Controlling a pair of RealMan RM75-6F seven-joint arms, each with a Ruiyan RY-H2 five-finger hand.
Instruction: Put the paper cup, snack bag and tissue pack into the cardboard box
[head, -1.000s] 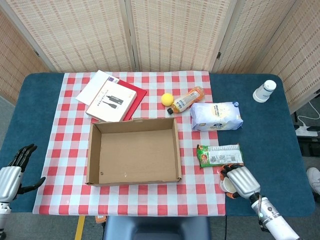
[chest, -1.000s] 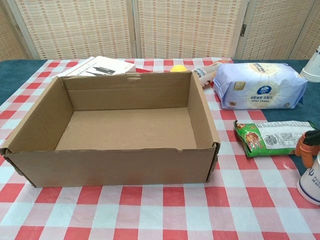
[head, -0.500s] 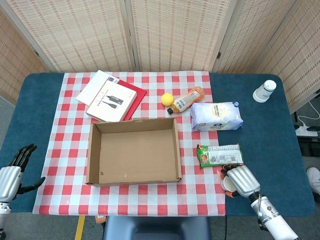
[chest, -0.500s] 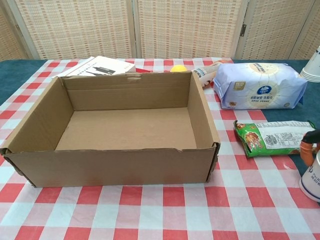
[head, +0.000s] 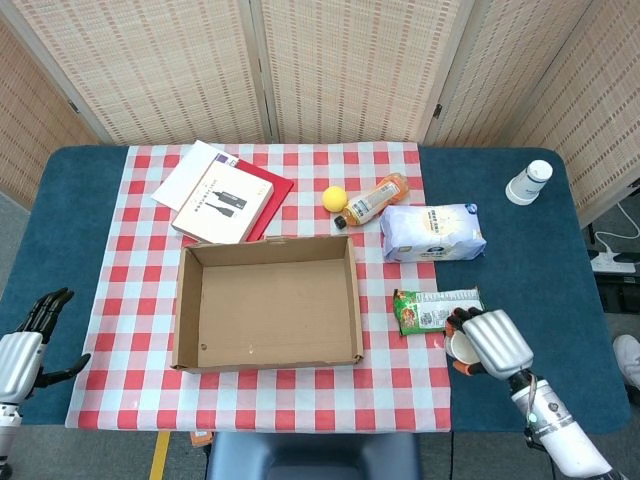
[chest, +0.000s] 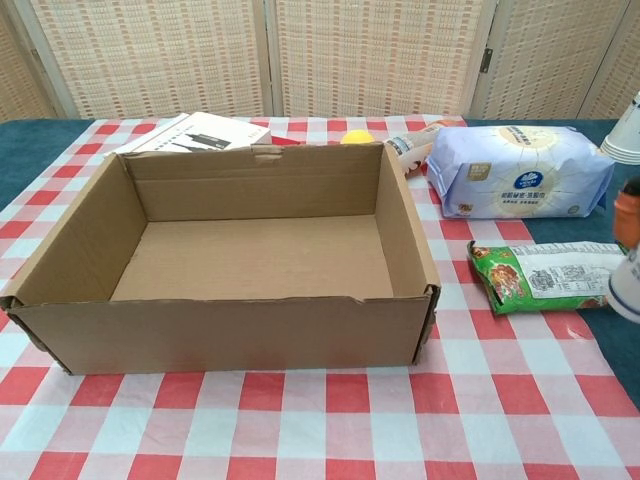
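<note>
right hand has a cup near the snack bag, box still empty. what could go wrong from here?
1. The right hand holds the paper cup just beside the snack bag; swinging it left could drag or shove the bag.
2. The cardboard box has tall walls; a low carry might clip the near right wall and push the box.
3. The fingers cover most of the cup, so grip security is hard to judge; it could slip or get crushed.

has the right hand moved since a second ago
Yes. The right hand, holding the paper cup, has risen and shifted toward the snack bag.
</note>
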